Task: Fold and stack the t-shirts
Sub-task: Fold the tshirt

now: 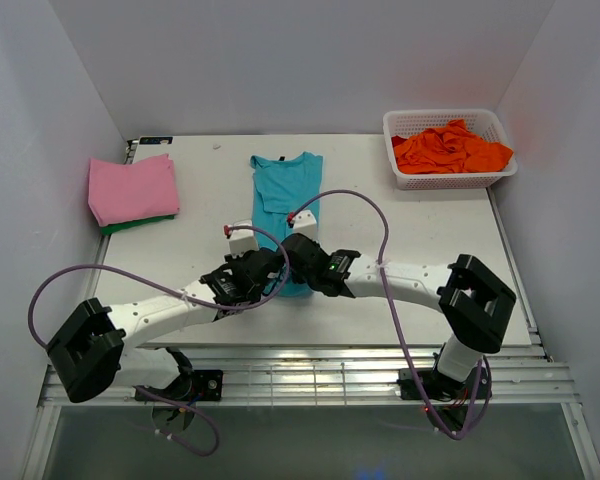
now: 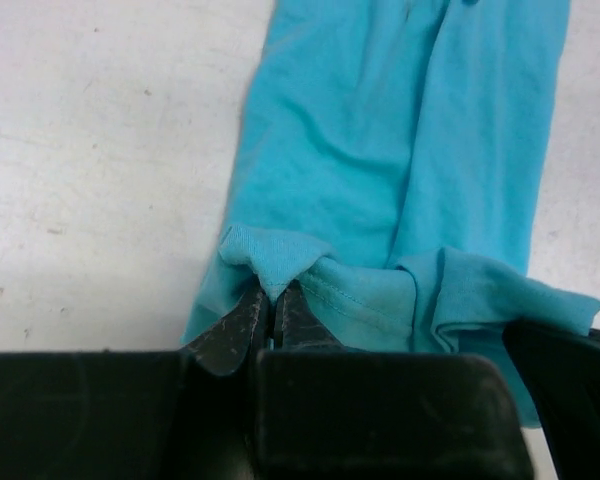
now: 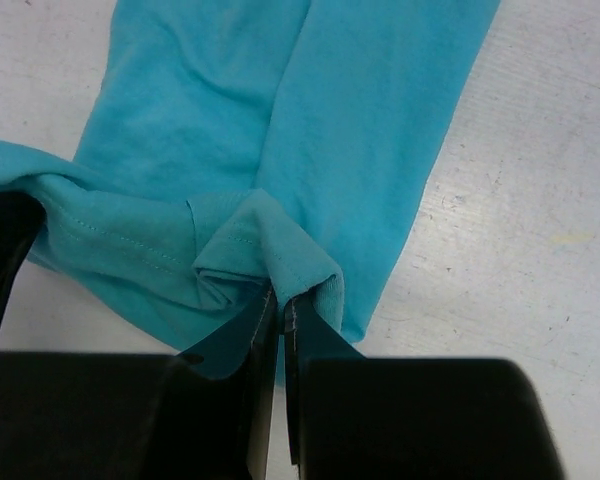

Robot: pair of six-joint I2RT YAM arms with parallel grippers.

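Item 1. We list the teal t-shirt (image 1: 285, 185): folded lengthwise into a long narrow strip, lying mid-table (image 1: 400, 230) with its collar toward the far edge and its hem toward the arms. The near end is bunched and lifted slightly where it is gripped.

Item 2. We list the left gripper (image 2: 272, 305): jaws pressed together on the left corner of the teal hem, with a small peak of cloth standing up between the fingertips.

Item 3. We list the right gripper (image 3: 279, 300): jaws likewise clamped tight on the right corner of the same hem, with a folded tuck of cloth just above the tips. The two grippers sit close beside each other at the near end of the strip.

Item 4. We list the pink t-shirt (image 1: 132, 188): folded into a rough square at the far left of the table, resting on a green t-shirt (image 1: 135, 224) of which only a dark edge shows.

Item 5. We list the orange t-shirts (image 1: 450, 148): crumpled in a heap inside the white lattice basket (image 1: 405, 180) at the far right corner. We cannot tell how many there are.
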